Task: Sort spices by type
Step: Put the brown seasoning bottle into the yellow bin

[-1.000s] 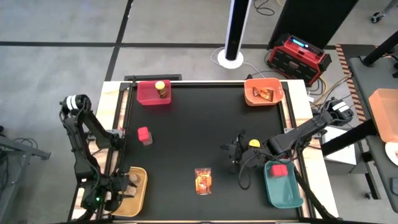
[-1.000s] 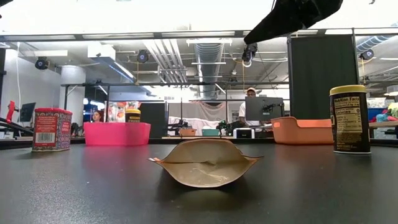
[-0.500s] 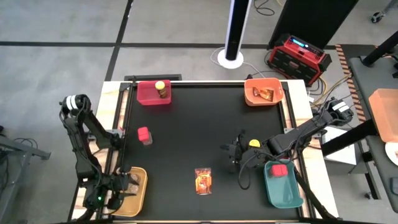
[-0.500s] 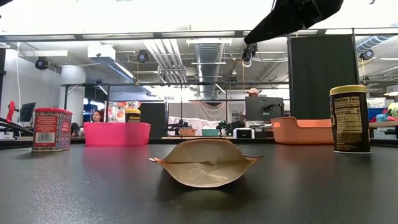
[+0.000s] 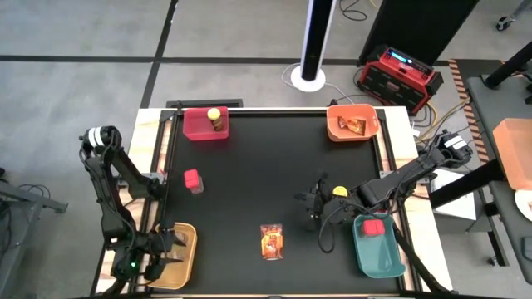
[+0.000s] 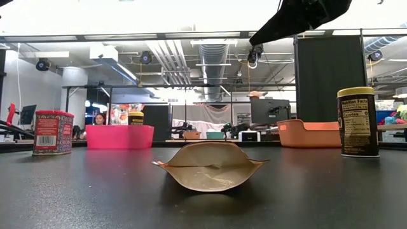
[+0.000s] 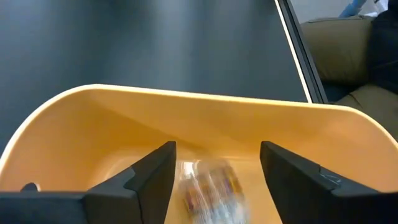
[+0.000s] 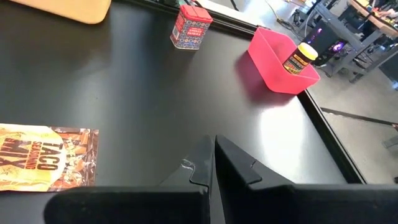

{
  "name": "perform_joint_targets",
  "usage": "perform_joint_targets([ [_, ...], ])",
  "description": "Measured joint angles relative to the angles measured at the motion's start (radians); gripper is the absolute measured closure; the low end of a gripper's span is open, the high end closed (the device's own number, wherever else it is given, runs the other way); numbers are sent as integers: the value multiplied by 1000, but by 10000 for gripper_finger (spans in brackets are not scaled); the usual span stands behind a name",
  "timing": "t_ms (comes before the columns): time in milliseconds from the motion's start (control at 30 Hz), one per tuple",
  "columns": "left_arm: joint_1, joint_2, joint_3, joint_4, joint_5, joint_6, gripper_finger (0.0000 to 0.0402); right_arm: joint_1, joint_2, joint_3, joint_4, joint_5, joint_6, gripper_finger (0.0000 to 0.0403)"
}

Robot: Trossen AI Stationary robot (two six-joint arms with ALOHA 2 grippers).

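Spice jar (image 7: 208, 186), small, clear and brownish, lies blurred inside the yellow plastic bin (image 7: 186, 115) at the bench's (image 5: 266, 183) seven o'clock corner, between the left pincer's (image 7: 214, 171) spread fingers. Only the right wrist view shows the right pincer (image 8: 211, 163) pressed together.

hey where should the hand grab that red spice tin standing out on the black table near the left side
Grip the red tin across its two flat opposite sides, just under the lid, coming straight down from above. It stands upright and alone on the table, with free space all round, and its blocky, straight walls suit parallel fingers. The left hand, over the yellow bin, looks closest.
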Motion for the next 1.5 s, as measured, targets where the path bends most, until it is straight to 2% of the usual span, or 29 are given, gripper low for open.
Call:
perform_joint_targets([
  [367, 0, -17, 0, 0, 1, 7, 174, 0, 0, 0, 0, 0, 3, 393],
  [533, 0, -47, 26, -16, 82, -32, 174, 0, 0, 0, 0, 0, -5, 393],
  [733, 24, -64, 178, -170, 116, -172, 174, 0, 0, 0, 1, 0, -14, 393],
  [967, 99, -31, 452, -445, 48, -118, 181, 0, 0, 0, 1, 0, -27, 393],
  [1033, 133, -16, 516, -542, 60, -118, 188, 0, 0, 0, 1, 0, -27, 393],
  [1167, 222, 3, 608, -640, 188, -114, 202, 0, 0, 0, 1, 0, -40, 393],
  [1333, 329, 13, 668, -646, 395, -82, 216, 0, 0, 0, 0, 0, -56, 393],
  [1500, 359, 38, 669, -638, 637, -235, 223, 0, 0, 0, -5, 0, -59, 393],
])
